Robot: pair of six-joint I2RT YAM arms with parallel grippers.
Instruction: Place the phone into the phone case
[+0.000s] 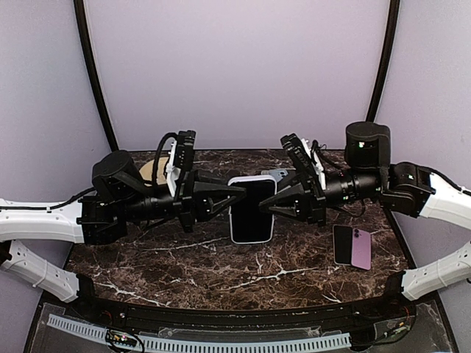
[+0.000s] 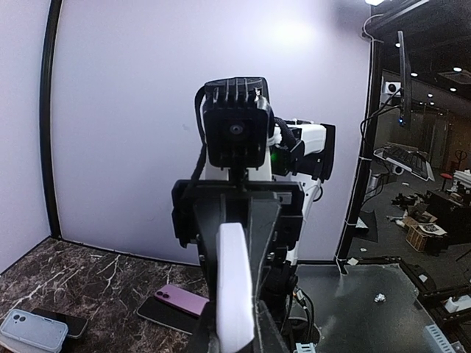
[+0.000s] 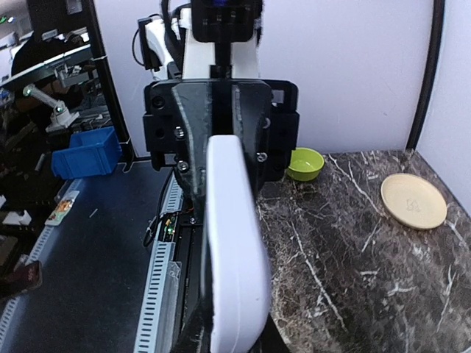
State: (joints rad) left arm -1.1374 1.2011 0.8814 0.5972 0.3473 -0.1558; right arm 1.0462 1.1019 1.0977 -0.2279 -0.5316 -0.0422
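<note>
Above the dark veined marble table's (image 1: 184, 259) middle, we are clamping the left gripper (image 1: 237, 195) and right gripper (image 1: 268, 208) onto opposite long edges of the white-rimmed black phone (image 1: 252, 220), its long axis pointing toward the table's far edge, where the pale grey phone (image 1: 277, 174) is lying.

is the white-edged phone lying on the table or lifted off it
Lifted. The left fingers and right fingers pinch the phone by opposite long edges; wrist views show the table below it.
</note>
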